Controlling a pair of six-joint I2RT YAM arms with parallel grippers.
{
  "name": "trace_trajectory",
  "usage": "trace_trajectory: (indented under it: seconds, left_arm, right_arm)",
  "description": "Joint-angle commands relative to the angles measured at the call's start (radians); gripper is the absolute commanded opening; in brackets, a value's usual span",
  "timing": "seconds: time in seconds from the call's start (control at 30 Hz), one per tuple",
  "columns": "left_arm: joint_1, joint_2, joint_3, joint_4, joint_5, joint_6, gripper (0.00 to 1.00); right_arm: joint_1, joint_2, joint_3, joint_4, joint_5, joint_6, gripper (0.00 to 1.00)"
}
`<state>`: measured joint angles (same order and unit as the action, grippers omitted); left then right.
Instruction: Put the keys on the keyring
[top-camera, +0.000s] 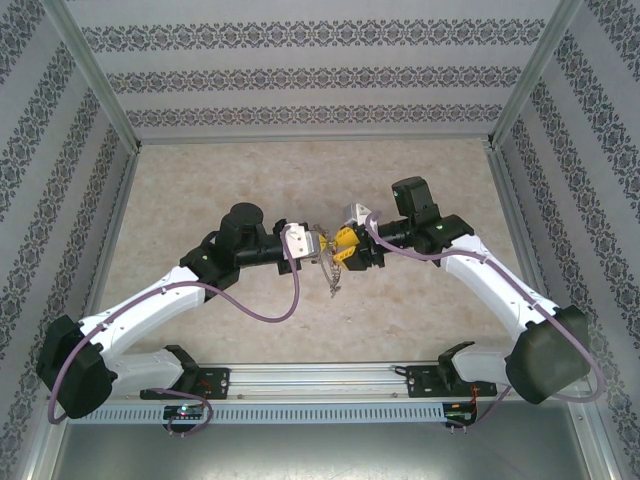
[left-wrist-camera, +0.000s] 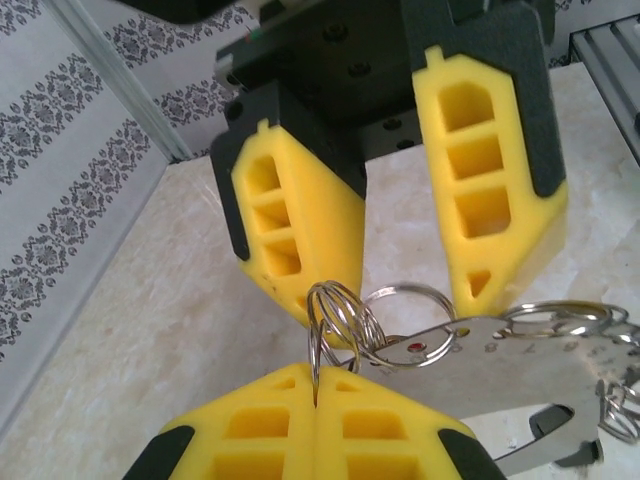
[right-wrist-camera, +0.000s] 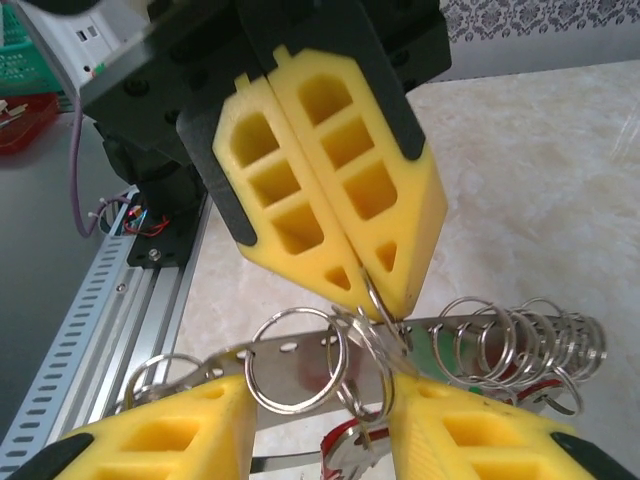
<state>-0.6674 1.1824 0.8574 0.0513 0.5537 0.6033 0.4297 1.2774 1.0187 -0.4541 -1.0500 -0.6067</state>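
The keyring (right-wrist-camera: 300, 362) is a flat grey metal band with holes, threaded with several small split rings (right-wrist-camera: 520, 340). In the left wrist view the keyring (left-wrist-camera: 520, 370) stretches to the right. My left gripper (left-wrist-camera: 318, 400) is shut on one thin split ring (left-wrist-camera: 335, 315) partway along the band. My right gripper (right-wrist-camera: 325, 385) is open, its yellow fingers (right-wrist-camera: 170, 430) standing either side of the band and rings. A key with a red head (right-wrist-camera: 350, 452) hangs just below the band. From above, the left gripper (top-camera: 322, 247) and right gripper (top-camera: 343, 245) meet mid-table, with the keyring (top-camera: 333, 278) dangling beneath.
The beige table (top-camera: 300, 180) lies under both arms, walled by patterned panels. An aluminium rail (top-camera: 320, 378) with both arm bases runs along the near edge. A red and green basket (right-wrist-camera: 25, 95) sits off the table, beyond the rail.
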Motion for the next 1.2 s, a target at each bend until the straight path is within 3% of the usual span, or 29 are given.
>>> trace_trajectory:
  seconds: [0.0,0.13,0.4,0.53,0.6,0.7,0.9,1.0,1.17]
  left_arm:
    - [0.006,-0.037,0.016,-0.007,0.035,0.038,0.0]
    - [0.005,-0.038,0.004,0.02,0.004,0.019,0.0]
    - [0.006,-0.029,0.009,0.043,-0.023,-0.027,0.0]
    - [0.006,-0.024,0.007,0.063,-0.011,-0.042,0.0]
    - [0.006,-0.025,0.008,0.069,-0.002,-0.041,0.0]
    - [0.006,-0.024,0.011,0.069,0.007,-0.04,0.0]
    - [0.006,-0.02,0.019,0.054,0.008,-0.028,0.0]
    - [0.006,-0.018,0.025,0.034,0.007,-0.016,0.0]
    - [0.006,-0.02,0.033,0.018,0.001,-0.011,0.0]
  right_arm:
    - [0.001,-0.002,0.032,-0.035,-0.057,-0.037,0.31]
    - [0.002,-0.006,0.03,-0.046,-0.079,-0.067,0.19]
    - [0.024,-0.038,0.008,-0.067,0.005,-0.151,0.12]
    - [0.068,-0.109,-0.038,-0.012,0.171,-0.2,0.15]
    - [0.079,-0.134,-0.053,0.013,0.221,-0.203,0.27]
    - [0.089,-0.157,-0.058,0.011,0.269,-0.227,0.27]
    - [0.103,-0.181,-0.068,0.014,0.309,-0.255,0.28]
    - [0.107,-0.187,-0.07,0.025,0.312,-0.249,0.35]
    - [0.113,-0.19,-0.054,0.019,0.282,-0.256,0.35]
